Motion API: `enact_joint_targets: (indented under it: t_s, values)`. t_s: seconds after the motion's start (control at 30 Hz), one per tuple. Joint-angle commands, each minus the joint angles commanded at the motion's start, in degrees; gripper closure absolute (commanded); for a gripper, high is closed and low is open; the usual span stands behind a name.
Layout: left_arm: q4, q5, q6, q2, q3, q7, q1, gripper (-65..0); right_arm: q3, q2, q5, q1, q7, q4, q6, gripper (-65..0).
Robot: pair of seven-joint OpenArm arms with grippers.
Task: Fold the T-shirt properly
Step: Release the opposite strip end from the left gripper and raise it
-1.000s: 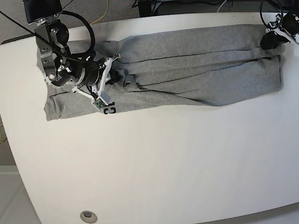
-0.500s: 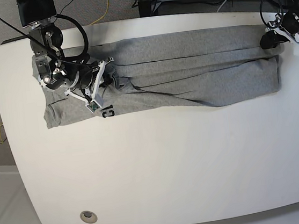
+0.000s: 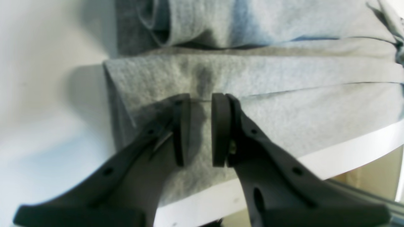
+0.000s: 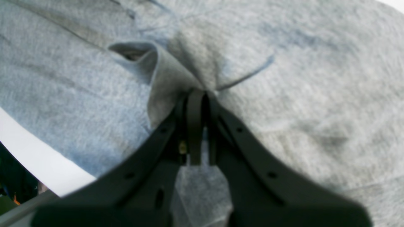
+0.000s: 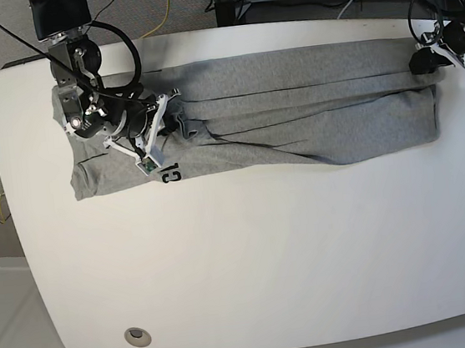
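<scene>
Grey T-shirt [image 5: 292,108] lies on the table [image 5: 250,256], right gripper [image 4: 197,94] pinching it.

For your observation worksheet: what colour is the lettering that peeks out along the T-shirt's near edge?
Black lettering on the grey T-shirt, clearest in the base view.

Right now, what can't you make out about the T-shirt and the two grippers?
- Lettering on the T-shirt: base view shows only a black fragment; folds hide the rest.
- Left gripper: jaws slightly apart; actual contact with the cloth is unclear in the left wrist view.
- Right gripper: the amount of pinched cloth is hidden between the jaws.
</scene>
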Motion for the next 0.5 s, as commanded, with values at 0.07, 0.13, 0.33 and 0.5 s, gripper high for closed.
enact_joint_targets:
  t_s: [0.07, 0.13, 0.33, 0.5]
  values:
    - [2.6, 0.0, 0.0, 0.1, -1.8, 0.1, 0.1, -11.5, 0.0, 0.0, 0.0, 0.0, 0.0, 0.0, 0.0, -2.8]
    - [5.5, 0.0, 0.0, 0.2, -3.4, 0.7, 0.1, -11.9, 0.0, 0.0, 0.0, 0.0, 0.0, 0.0, 0.0, -2.8]
    - [10.8, 0.0, 0.0, 0.2, -7.7, 4.1, -0.2, -21.9, 0.0, -0.1, -0.1, -0.1, 0.0, 0.0, 0.0, -2.8]
    - [13.5, 0.0, 0.0, 0.3, -11.4, 6.9, -1.1, -31.0, 0.0, -0.1, -0.1, -0.1, 0.0, 0.0, 0.0, -2.8]
